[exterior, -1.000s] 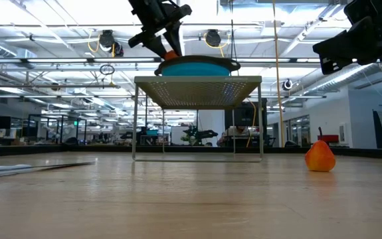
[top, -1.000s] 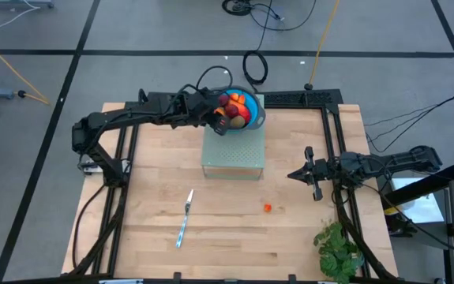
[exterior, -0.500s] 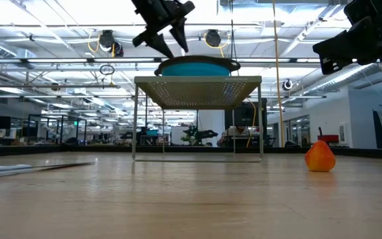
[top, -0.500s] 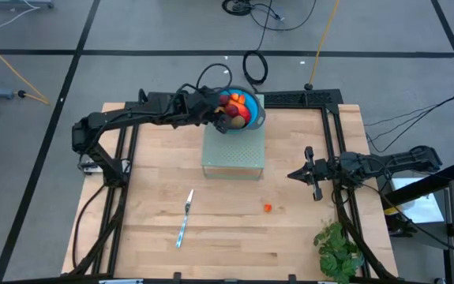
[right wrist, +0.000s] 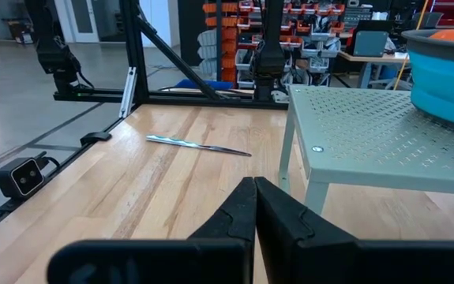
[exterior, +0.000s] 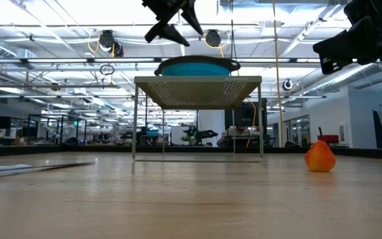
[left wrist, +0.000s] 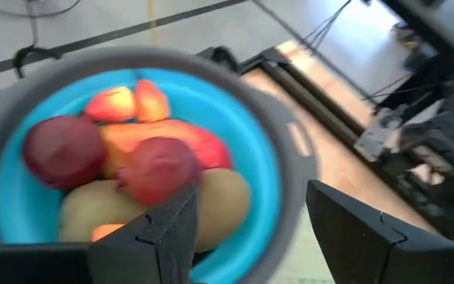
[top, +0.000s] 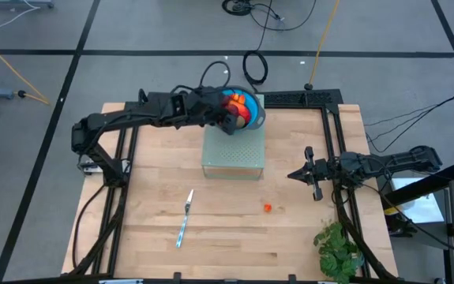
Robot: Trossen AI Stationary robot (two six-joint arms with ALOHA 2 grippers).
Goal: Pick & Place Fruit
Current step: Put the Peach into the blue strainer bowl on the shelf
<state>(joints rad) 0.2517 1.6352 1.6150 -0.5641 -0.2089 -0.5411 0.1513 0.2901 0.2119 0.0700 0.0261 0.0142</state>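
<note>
Hovering over the bowl (top: pixel 245 109) at upper centre, the left gripper (top: pixel 228 122) has its jaws apart and empty; most fruit (left wrist: pixel 144 170) already lies inside. One orange piece (top: pixel 267 208) remains on the surface, lower centre. The right gripper (top: pixel 302 174), jaws shut and empty, waits at right.

One camera hangs overhead, looking straight down on the whole desk (top: pixel 155 237). Another sits at desk level, facing the room. The left wrist camera peers closely into the blue bowl (left wrist: pixel 270 170); the right wrist's looks level across, sharing that bowl.
</note>
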